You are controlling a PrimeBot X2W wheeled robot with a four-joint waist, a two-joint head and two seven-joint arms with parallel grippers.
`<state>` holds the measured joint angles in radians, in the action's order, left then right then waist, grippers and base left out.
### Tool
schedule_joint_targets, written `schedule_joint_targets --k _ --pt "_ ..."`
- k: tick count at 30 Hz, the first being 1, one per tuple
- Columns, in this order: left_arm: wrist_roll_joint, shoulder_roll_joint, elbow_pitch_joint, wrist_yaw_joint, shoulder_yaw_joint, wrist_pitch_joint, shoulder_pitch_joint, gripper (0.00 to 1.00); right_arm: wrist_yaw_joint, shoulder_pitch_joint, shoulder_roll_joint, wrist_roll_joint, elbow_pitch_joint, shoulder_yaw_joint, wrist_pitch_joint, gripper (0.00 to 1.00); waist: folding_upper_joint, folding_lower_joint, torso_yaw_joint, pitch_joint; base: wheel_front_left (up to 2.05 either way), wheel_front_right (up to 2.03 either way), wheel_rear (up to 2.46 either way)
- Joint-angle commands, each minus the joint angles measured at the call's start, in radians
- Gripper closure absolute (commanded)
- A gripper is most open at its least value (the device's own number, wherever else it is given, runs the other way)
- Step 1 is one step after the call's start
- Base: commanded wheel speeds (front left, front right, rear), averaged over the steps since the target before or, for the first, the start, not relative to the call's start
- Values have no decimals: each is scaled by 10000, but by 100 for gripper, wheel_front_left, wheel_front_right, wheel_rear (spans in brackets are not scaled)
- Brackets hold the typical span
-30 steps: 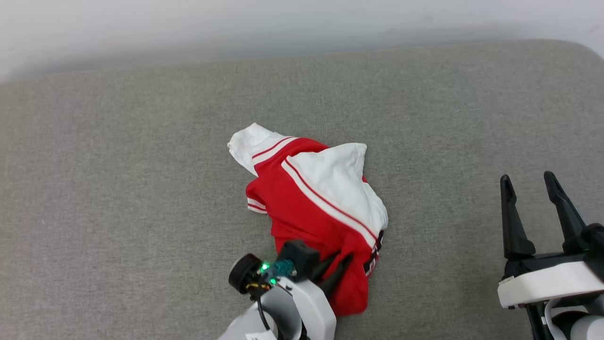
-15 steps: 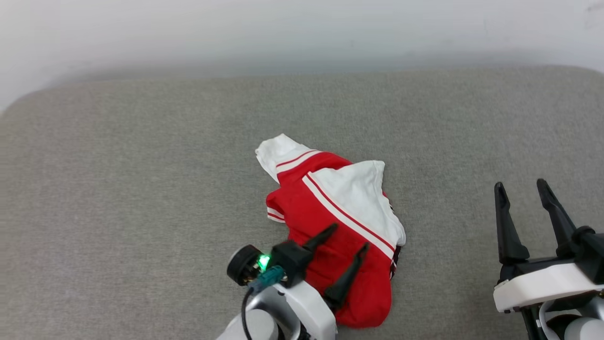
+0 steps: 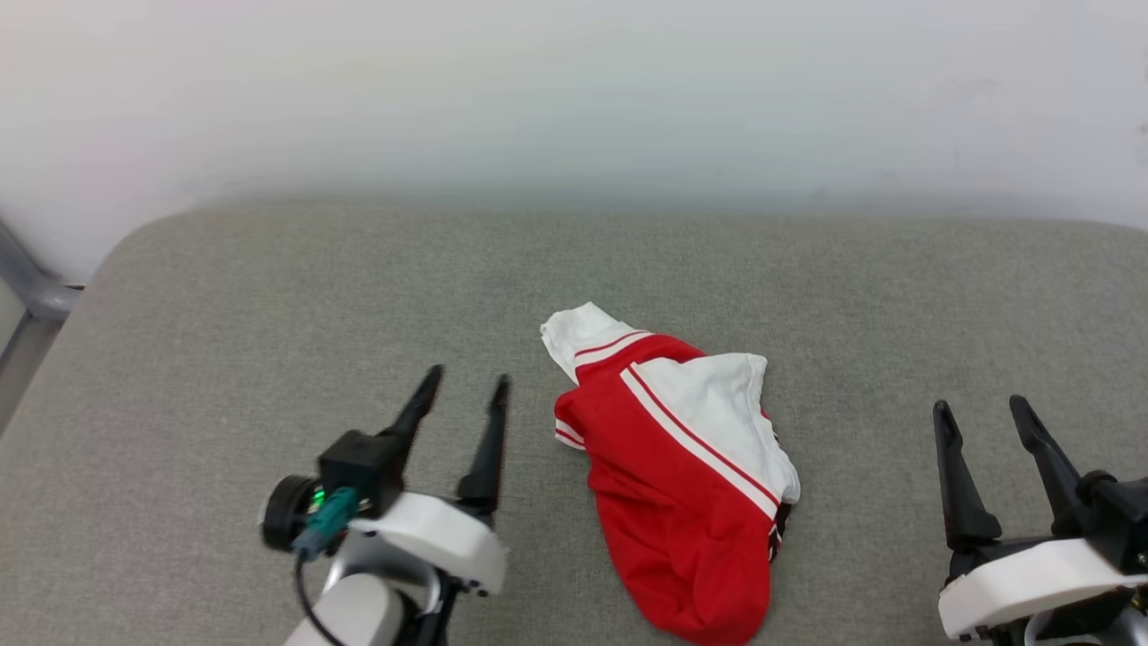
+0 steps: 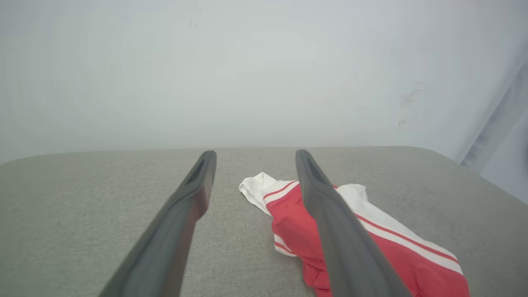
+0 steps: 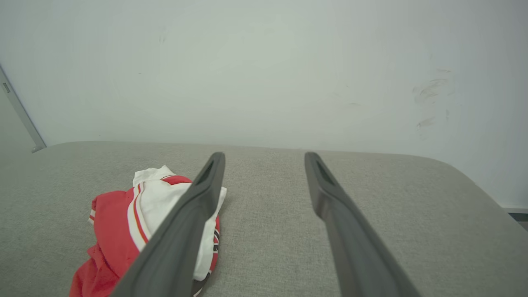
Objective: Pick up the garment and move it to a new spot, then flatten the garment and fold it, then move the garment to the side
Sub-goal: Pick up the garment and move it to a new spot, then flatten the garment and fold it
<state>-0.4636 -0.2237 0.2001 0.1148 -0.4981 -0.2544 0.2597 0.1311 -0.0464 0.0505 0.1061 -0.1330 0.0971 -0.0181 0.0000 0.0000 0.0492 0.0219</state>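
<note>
The garment [image 3: 691, 484] is lying crumpled on grey cushion [image 3: 224, 341], just right of left gripper [image 3: 469, 377], well left of right gripper [image 3: 978, 405]. Both grippers are hovering spread wide, pinching nothing.

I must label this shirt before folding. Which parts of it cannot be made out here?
Lettering: head view, only a black-and-white sliver at the edge of the red jersey; folds hide the rest.
Jersey's middle: left wrist view, a finger of the left gripper covers it.
One side of it: right wrist view, a finger of the right gripper covers it.
</note>
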Motion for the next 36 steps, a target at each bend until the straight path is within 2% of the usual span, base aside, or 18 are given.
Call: schedule_joint_targets --k 1,10,26,32,36 --pt "-53 -149 -92 171 244 -59 -281 0 -7 -187 -5 78 10 25 35 0 0 0 107 -198 0 0 0" --pt "-237 -841 -448 674 1050 -79 -1361 0 -5 -619 -5 266 84 86 169 0 0 0 123 -523 0 0 0" --pt "-214 -1014 -765 787 849 192 -1612 0 -7 -729 -5 485 194 350 436 0 0 0 86 -518 0 0 0" --pt "-166 -1009 -902 754 789 161 -1376 0 -7 -511 -3 849 960 748 1292 0 0 0 452 -338 0 0 0" --pt "-118 -951 -1096 766 851 85 -1144 0 -5 66 -6 820 1462 704 2508 0 0 0 860 21 0 0 0"
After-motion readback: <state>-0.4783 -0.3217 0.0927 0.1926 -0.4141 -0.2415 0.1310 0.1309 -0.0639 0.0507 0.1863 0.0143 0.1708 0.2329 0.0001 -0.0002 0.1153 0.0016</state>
